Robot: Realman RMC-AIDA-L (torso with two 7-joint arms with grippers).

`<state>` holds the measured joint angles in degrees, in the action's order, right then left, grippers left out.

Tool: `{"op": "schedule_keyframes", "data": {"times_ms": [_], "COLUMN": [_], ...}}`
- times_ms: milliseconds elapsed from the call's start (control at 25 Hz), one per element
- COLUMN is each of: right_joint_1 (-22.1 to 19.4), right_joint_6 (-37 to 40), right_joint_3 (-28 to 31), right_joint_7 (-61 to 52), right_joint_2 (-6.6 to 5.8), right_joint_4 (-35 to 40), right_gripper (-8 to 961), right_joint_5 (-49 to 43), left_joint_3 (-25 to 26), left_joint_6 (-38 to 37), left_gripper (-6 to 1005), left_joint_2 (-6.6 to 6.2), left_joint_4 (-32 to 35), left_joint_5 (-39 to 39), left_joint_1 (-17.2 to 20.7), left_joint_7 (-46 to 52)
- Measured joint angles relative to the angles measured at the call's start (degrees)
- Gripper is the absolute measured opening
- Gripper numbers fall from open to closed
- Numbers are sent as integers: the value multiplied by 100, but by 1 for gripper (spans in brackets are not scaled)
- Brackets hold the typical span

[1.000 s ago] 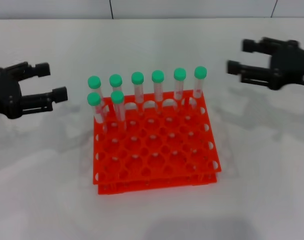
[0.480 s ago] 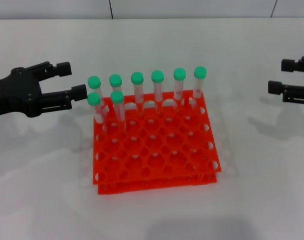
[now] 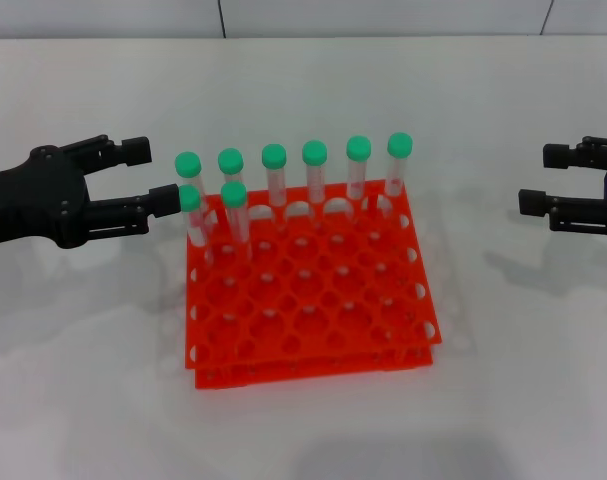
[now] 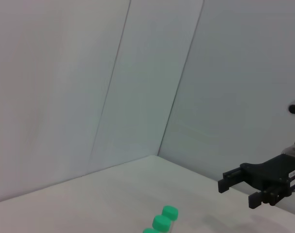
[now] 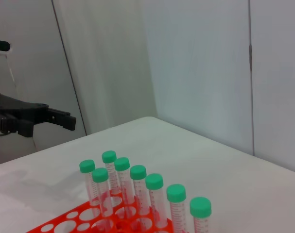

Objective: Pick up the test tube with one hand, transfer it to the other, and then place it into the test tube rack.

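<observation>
Left gripper at the rack's corner tubes

The white table (image 3: pixel 503 400) carries the orange rack (image 3: pixel 308 300), square and 2-tiered. The left gripper (image 3: pixel 150 172) reaches in from the left, fingers spread, tips just beside the corner tube (image 3: pixel 188 185). The right gripper (image 3: pixel 545 178) hangs well off to the right, fingers apart, holding nothing. 8 green-capped tubes stand upright: 6 along the far row, 2 in the next row at the left
</observation>
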<state>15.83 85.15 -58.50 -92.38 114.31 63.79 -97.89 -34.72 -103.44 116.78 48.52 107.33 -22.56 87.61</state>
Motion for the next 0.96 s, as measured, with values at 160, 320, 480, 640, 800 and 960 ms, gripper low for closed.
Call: {"op": "schedule_keyframes", "data": {"times_ms": [160,320,480,640,800,960], "right_joint_1": [-4,0,-4,1,10,15], "right_joint_6": [2,1,1,1,1,1], "right_joint_3": [-11,-23,-75,-84,-90,-98], "right_joint_7": [0,0,0,0,0,0], "right_joint_2": [19,30,35,35,33,31], "right_joint_4": [-16,-44,-49,-58,-60,-60], "right_gripper": [716,717,717,716,717,717], "right_joint_5": [-2,-2,-3,-3,-2,-2], "left_joint_3": [-15,-110,-134,-134,-131,-131], "left_joint_6": [-1,0,-5,-5,-5,-5], "left_gripper": [875,875,875,875,875,875], "left_joint_2": [-3,-12,-14,-15,-15,-15], "left_joint_4": [0,0,0,0,0,0], "left_joint_5": [10,15,16,17,17,17], "left_joint_1": [-5,-22,-36,-46,-46,-47], "left_joint_7": [-21,-32,-34,-34,-34,-34]}}
